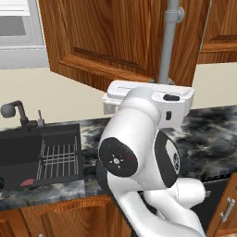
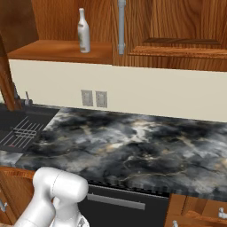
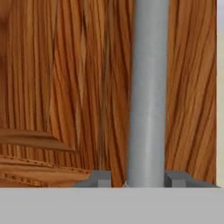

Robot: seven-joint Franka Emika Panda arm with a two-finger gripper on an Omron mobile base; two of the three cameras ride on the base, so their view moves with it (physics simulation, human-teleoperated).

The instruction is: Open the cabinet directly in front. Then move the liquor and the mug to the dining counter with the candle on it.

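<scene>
The cabinet's left door (image 1: 106, 41) stands swung out toward me. Its grey bar handle (image 3: 148, 87) runs between my gripper's (image 3: 138, 178) two finger tips, with a small gap on one side, so the jaws are open around it. In the left base view the gripper (image 1: 163, 82) sits at the handle's lower end. The liquor (image 2: 83, 31) stands upright on the bared cabinet shelf (image 2: 57, 51). The right door (image 2: 177, 31) is closed, its own handle (image 2: 121, 26) beside the bottle. The mug, the dining counter and the candle are out of view.
Below the cabinet runs a marbled counter (image 2: 133, 146) with a black sink (image 1: 41, 152) and faucet (image 1: 18, 113) at the left. Wall outlets (image 2: 94, 98) sit on the cream backsplash. A dark appliance front (image 2: 119, 199) lies under the counter edge.
</scene>
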